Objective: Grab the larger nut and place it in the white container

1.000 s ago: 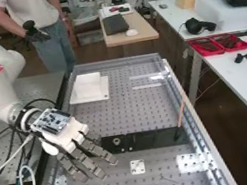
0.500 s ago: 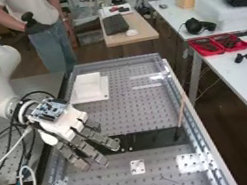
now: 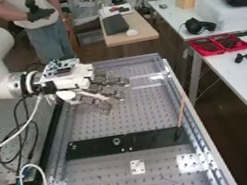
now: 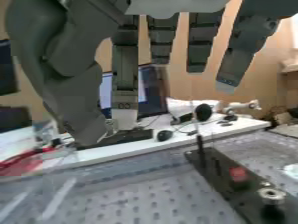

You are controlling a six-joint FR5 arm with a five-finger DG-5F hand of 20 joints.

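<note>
The hand [image 3: 100, 91] is over the bench's far left part in the high view, covering the spot of the white container. In the wrist view the hand [image 4: 125, 75] has its thumb and one finger curled toward each other, the larger nut [image 4: 111, 127] pinched between their tips and mostly hidden by them. The other fingers hang fairly straight. On the black bar [image 3: 148, 138] stand the bearing [image 3: 116, 141] and, fainter, the smaller nut [image 3: 73, 146]. The wrist view also has the bearing [image 4: 271, 195] on the bar.
A thin rod [image 3: 181, 113] rises from the bar's right end. A white plate with holes [image 3: 138, 167] lies below the bar. Raised rails [image 3: 199, 134] edge the bench. Red trays [image 3: 217, 44] are on the side table. A person stands behind, away from the bench.
The hand has risen from the bar toward the bench's far left part, bringing the larger nut along. The bar's left part has come into sight, and the container is now covered.
</note>
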